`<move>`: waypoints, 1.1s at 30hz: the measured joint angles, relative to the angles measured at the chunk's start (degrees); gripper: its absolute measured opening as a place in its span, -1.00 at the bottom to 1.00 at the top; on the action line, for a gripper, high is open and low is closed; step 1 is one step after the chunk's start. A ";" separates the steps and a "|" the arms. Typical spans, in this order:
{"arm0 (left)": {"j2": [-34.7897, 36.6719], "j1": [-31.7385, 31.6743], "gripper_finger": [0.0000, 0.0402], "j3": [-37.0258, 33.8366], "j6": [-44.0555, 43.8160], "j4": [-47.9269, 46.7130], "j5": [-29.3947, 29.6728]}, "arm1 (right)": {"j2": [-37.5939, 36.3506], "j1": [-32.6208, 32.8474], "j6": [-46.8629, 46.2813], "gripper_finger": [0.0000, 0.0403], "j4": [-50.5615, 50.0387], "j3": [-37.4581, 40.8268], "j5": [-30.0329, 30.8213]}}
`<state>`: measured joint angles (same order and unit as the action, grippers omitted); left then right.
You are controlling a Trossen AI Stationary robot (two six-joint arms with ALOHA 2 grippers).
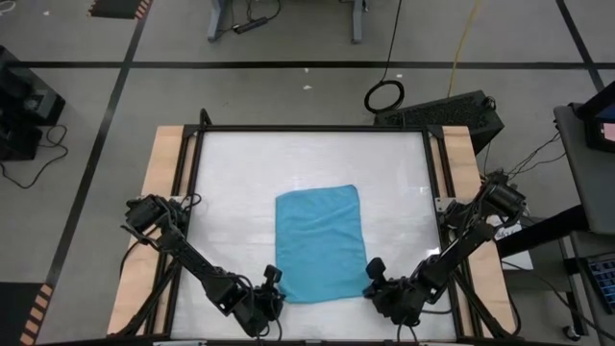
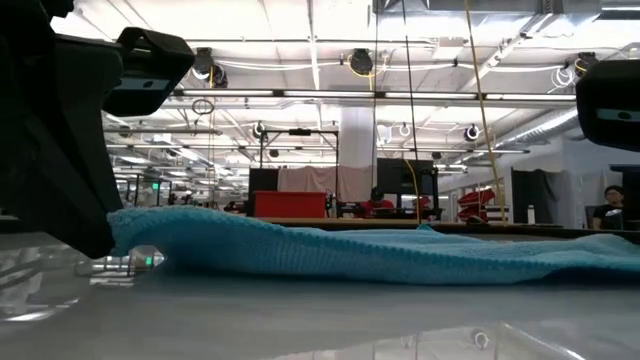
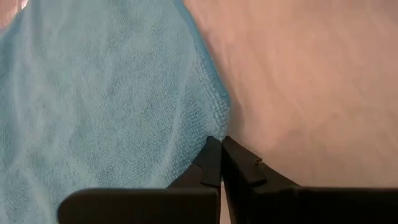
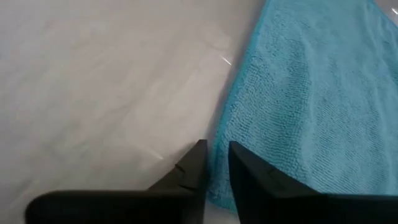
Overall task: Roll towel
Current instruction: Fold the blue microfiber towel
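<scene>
the towel (image 1: 319,244) lay flat and unrolled on the white surface (image 1: 231,183), roughly at its middle and reaching toward the near edge, with its long sides running away from the arms. seen from table height, its near edge (image 2: 380,255) made a low, slightly rumpled ridge across the surface.

the left pincer (image 1: 272,280) sat at the towel's near left corner. in the left wrist view its fingers (image 3: 211,163) were pressed together, tips meeting right at the hem of that corner (image 3: 214,118); the tips touched the cloth's edge, but no fold of towel showed between them, so whether any cloth was pinched could not be told.

the right pincer (image 1: 374,270) sat at the near right corner. in the right wrist view its fingers (image 4: 194,165) stood a narrow gap apart, straddling the towel's side edge (image 4: 219,163): one tip on bare surface just beside the cloth, the other over the towel itself. the cloth's edge ran into the gap, though it was not clear that the fingers had actually clamped it.

both arms reached in from the surface's left and right sides, their bases mounted by the wooden side strips (image 1: 161,192). beyond the surface lay grey floor with black tape lines (image 1: 288,65).
</scene>
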<state>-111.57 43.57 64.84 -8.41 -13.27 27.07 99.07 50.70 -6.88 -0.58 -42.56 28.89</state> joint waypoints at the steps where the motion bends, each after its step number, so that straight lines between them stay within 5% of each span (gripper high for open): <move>1: 0.01 0.00 -0.97 0.00 0.01 -0.12 -0.01 | -0.27 0.00 -0.09 -0.66 -0.06 0.03 0.04; 9: 0.06 0.02 -0.97 0.02 -0.11 -0.81 0.00 | -1.48 0.28 -1.22 -0.29 -2.53 0.06 -0.18; 14: 0.10 0.04 -0.97 0.04 -0.13 -0.84 0.00 | -1.49 0.33 -1.50 -0.25 -3.57 0.00 -0.22; 26: 0.11 0.04 -0.97 0.07 -0.17 -1.05 0.00 | -1.46 0.26 -1.45 -0.92 -4.62 0.00 -0.76; 33: 2.07 0.04 -0.97 0.07 -0.22 -1.75 0.23 | -2.42 -0.09 -5.18 -0.98 -4.73 0.08 -0.68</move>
<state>-109.50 43.62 64.90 -8.62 -15.03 27.30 96.65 50.61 -12.06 -5.31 -42.48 28.21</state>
